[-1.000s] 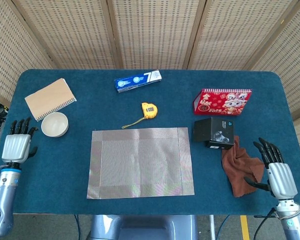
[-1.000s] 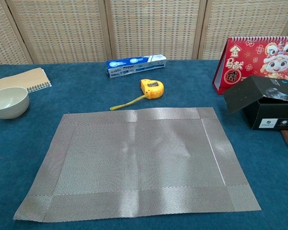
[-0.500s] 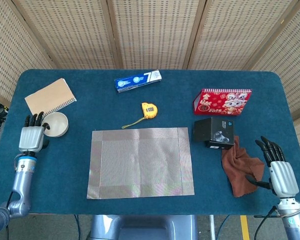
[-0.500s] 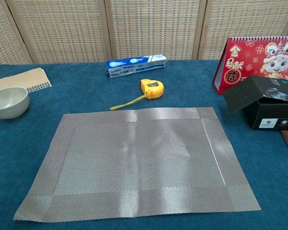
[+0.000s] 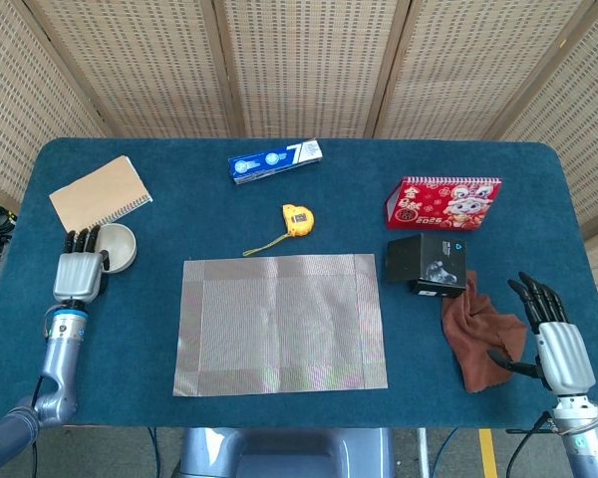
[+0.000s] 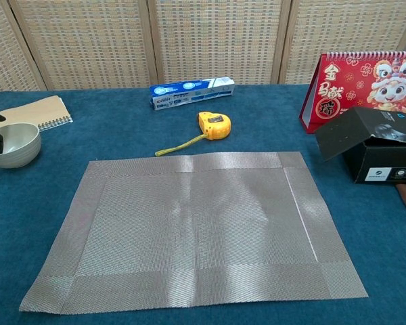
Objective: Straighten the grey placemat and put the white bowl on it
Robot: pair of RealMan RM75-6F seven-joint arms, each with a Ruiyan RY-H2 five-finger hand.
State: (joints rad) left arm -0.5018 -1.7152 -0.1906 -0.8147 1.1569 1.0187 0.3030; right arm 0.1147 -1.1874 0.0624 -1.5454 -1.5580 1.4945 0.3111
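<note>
Lay flat and square at the middle of the blue bench [image 5: 159, 199]: grey placemat [image 5: 280, 324], edges running parallel to the bench's near edge. Sat well to the left of it, apart from it: white bowl [image 5: 115, 246], upright, just in front of the tan spiral notebook [image 5: 99, 194]. Reached the bowl's left rim from the near side: left hand [image 5: 78, 271], dark fingertips [image 5: 84, 237] over or against the rim; could not tell from either view whether a grip had closed on it, only a few fingertips showing at the frame's left edge in the chest view. Hung over the near right corner of the bench: right hand [image 5: 556, 346], fingers spread and straight, holding nothing, thumb close beside the crumpled brown cloth [image 5: 481, 333]. Stood just beyond the cloth and right of the placemat: black box [image 5: 428, 262], lid ajar, with the red calendar [image 5: 443, 202] behind it. Lay beyond the placemat's far edge: yellow tape measure [image 5: 296, 219], its tape trailing out toward the mat; farther back, blue and white toothpaste box [image 5: 274, 160].
</note>
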